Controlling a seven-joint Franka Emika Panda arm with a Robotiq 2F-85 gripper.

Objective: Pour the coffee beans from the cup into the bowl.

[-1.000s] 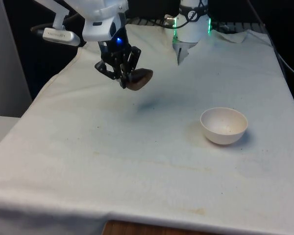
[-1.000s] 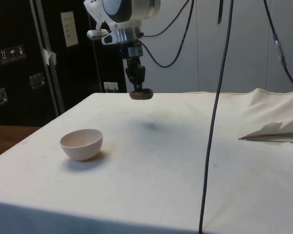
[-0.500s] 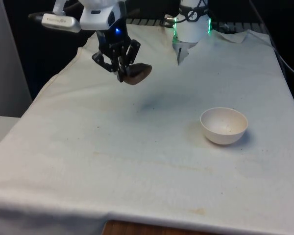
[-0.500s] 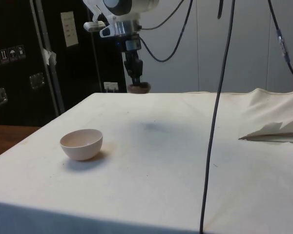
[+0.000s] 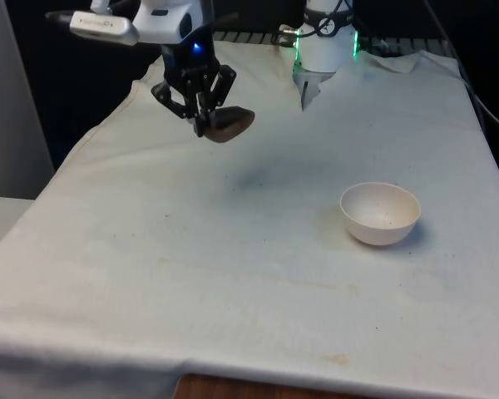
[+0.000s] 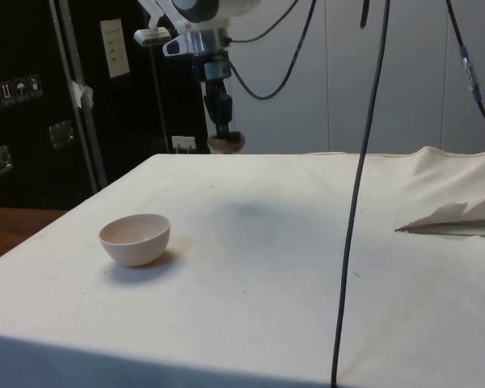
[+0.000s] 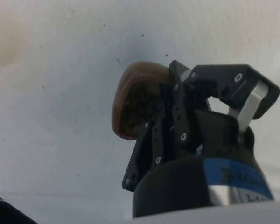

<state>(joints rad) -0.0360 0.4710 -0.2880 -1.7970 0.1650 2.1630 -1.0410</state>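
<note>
My gripper (image 5: 206, 120) hangs high over the table's far part, on the front view's left, shut on the rim of a small brown cup (image 5: 229, 123). The cup (image 6: 226, 144) is held well above the cloth. In the wrist view the cup (image 7: 130, 100) shows dark coffee beans inside, with the fingers (image 7: 170, 116) clamped on its edge. A white bowl (image 5: 380, 213) sits on the cloth at the front view's right, far from the cup. From the side the bowl (image 6: 135, 238) stands near the table's front left corner.
White cloth (image 5: 233, 274) covers the whole table. A crumpled fold of cloth (image 6: 461, 214) lies at the side view's right. A black cable (image 6: 360, 162) hangs down in front of the side camera.
The gripper has risen with the cup and drifted farther from the bowl, towards the front view's left. The bowl has not moved.
</note>
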